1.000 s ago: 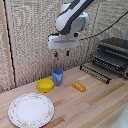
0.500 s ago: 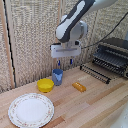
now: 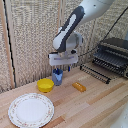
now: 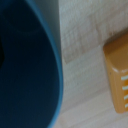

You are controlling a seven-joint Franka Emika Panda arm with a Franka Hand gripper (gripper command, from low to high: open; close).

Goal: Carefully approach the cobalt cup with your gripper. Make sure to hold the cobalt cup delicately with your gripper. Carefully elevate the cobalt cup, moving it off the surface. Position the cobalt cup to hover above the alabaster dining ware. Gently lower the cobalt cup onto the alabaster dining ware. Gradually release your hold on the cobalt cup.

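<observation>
Here, arm bent downward, gripper [image 3: 59,70] at cobalt cup [image 3: 57,77] (fingers visible)

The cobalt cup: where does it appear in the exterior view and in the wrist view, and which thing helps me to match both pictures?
Exterior view: the cobalt cup stands on the wooden table, right under the gripper, beside the yellow bowl.
Wrist view: the cobalt cup fills about the left half of the picture, very close; only its dark inside and rim show.
Shared landmark: the orange block on the table, also seen near the cup in the wrist view.

1 cup [image 3: 57,78], 1 bowl [image 3: 45,85], 1 plate [image 3: 31,110]
</observation>
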